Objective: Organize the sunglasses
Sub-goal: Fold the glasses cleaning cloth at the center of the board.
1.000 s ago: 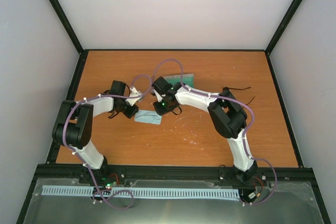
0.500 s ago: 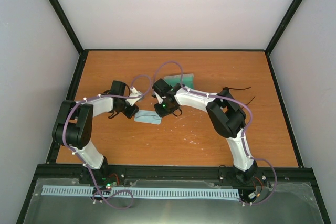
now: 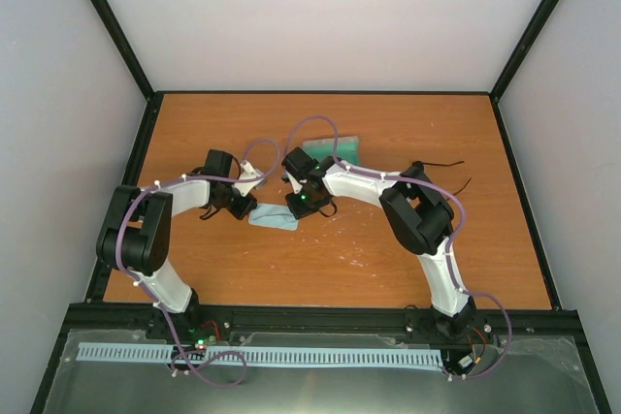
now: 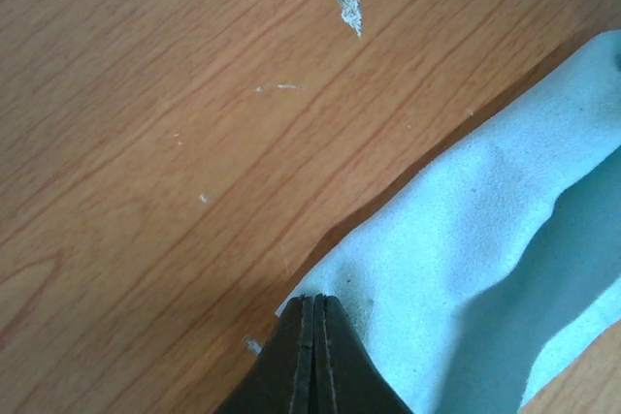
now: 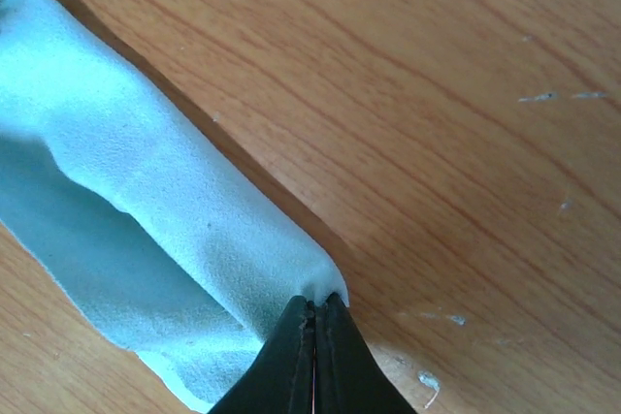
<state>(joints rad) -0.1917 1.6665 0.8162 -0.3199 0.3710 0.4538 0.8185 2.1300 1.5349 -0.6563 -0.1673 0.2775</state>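
Note:
The pale blue cloth (image 3: 273, 219) lies folded on the wooden table between my two grippers. My left gripper (image 3: 248, 208) is shut on the cloth's left corner; the left wrist view shows the closed jaws (image 4: 315, 300) pinching the cloth (image 4: 485, 230). My right gripper (image 3: 296, 210) is shut on its right end; the right wrist view shows the tips (image 5: 315, 300) pinching the folded cloth (image 5: 146, 191). The sunglasses (image 3: 444, 164) show only as thin black temple arms sticking out from behind my right elbow. Their lenses are hidden.
The grey case with mint-green inside (image 3: 335, 149) lies open behind the right wrist, partly covered by the arm and cable. Black frame rails border the table (image 3: 340, 269) on the left, right and back. Pale scuff marks dot the wood.
My right arm has lowered slightly. The cloth and my left gripper have stayed about where they were.

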